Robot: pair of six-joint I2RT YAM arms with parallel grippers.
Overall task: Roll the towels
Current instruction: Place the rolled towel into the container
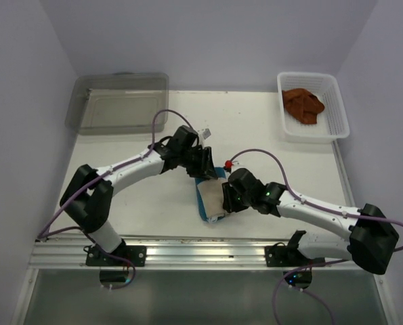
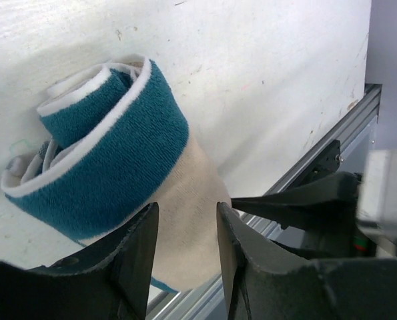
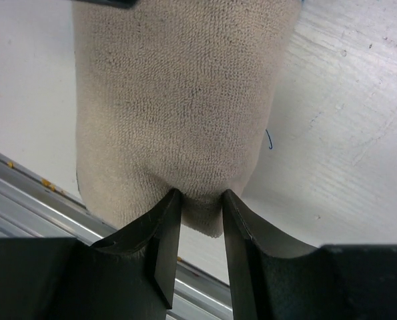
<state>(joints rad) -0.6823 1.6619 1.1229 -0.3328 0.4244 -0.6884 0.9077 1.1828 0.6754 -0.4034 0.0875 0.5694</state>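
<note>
Cream towel (image 1: 211, 198): rolled up, blue edge spiralled at one end, lying on the table (image 1: 154, 203) near its front edge, between the two arms. Left gripper (image 2: 187, 213) is opening above the roll toward its far end. Right gripper (image 3: 199, 200) pinches a pucker of cloth at the near end. Judged: only the near end is clamped so the roll could spring loose. Rust towel (image 1: 303, 105) lies crumpled and unrolled in the basket (image 1: 340, 101), far right, well apart. Probably next.

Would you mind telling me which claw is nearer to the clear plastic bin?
Left. The left claw is opening above the cream towel at its far end, closer to the clear plastic bin; the right claw grips its near end.
</note>
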